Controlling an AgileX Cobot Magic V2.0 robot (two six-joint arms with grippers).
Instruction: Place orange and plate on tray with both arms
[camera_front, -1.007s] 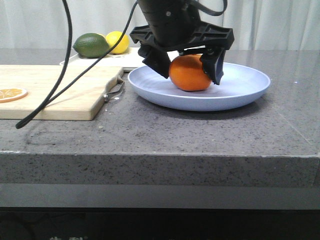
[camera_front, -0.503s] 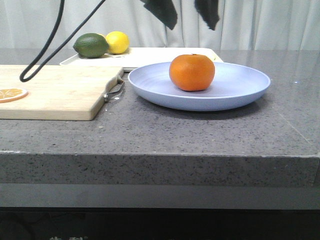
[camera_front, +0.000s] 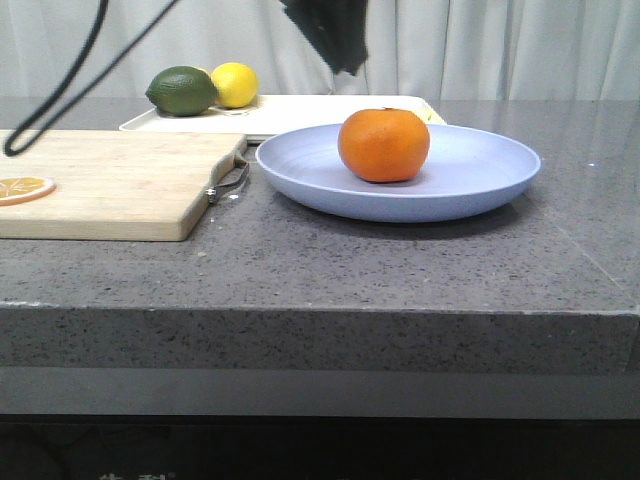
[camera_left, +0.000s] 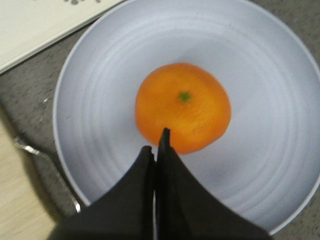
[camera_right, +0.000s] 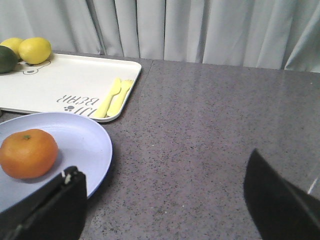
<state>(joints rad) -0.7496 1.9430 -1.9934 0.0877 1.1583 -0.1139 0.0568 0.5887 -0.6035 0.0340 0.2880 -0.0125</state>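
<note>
Left gripper (camera_left: 156, 150) jaws pressed together above orange (camera_front: 384, 145); right gripper (camera_right: 165, 200) spread. Risk: orange rolling off plate (camera_front: 480, 180) if tilted toward tray (camera_right: 60, 85).

Front view: the left gripper (camera_front: 330, 35) is cropped by the top edge, jaw state indeterminate there. The plate (camera_front: 480, 170) hides most of the tray (camera_front: 300, 108) behind it, beyond the gripper.

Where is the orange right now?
In the front view the orange sits near the middle of the lavender plate, right of the wooden cutting board and in front of the white tray.
</note>
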